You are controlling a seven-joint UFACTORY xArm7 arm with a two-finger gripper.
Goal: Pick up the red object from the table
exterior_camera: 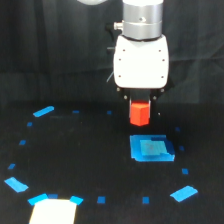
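The red object [140, 113], a small red-orange faceted block, hangs directly under the white gripper body. My gripper [140, 106] is shut on its top; the dark fingers barely show against the black background. The block looks lifted off the black table [75, 150], with a gap below it. It hangs just above the far edge of the flat blue square tray [150, 149].
Blue tape strips lie at the exterior view's left [43, 111], lower left [16, 185] and lower right [183, 193]. Small blue marks dot the table in a ring. A pale bright patch [52, 212] sits at the bottom left edge.
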